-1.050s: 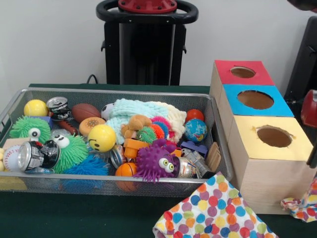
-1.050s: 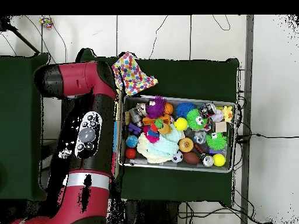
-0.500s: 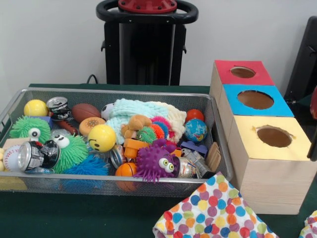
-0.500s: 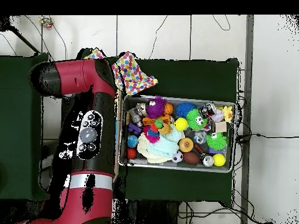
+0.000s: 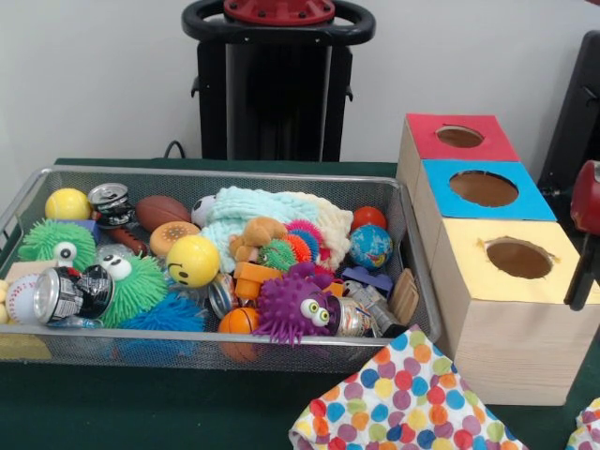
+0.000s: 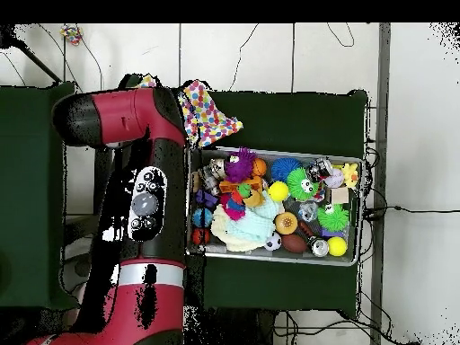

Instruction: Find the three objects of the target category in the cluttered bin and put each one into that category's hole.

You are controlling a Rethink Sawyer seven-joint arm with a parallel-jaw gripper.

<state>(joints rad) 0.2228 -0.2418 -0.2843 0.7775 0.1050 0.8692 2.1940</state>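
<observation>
A wire mesh bin (image 5: pixel 403 234) holds a jumble: a yellow smiley ball (image 5: pixel 192 260), a purple spiky toy (image 5: pixel 295 305), a green spiky toy (image 5: pixel 131 286), a crushed can (image 5: pixel 70 295), a globe ball (image 5: pixel 371 246) and a pale knitted cloth (image 5: pixel 272 208). To its right stand three boxes with round holes: red (image 5: pixel 459 137), blue (image 5: pixel 484 188) and yellow (image 5: pixel 517 258). Only a red and black piece of my arm (image 5: pixel 586 202) shows at the right edge. From above, the arm (image 6: pixel 148 198) covers the boxes beside the bin (image 6: pixel 274 256). Part of the gripper shows at the front view's right edge.
A polka-dot cloth (image 5: pixel 403 398) lies on the green table in front of the bin and boxes; from above this cloth (image 6: pixel 207 112) sits beside the arm. A corner of a second patterned cloth (image 5: pixel 591 436) pokes in at the bottom right. Cables cross the floor.
The arm has swung slightly toward the bin in the overhead view. At the front view's right edge, the patterned cloth scrap has dropped lower and the red arm piece has shifted.
</observation>
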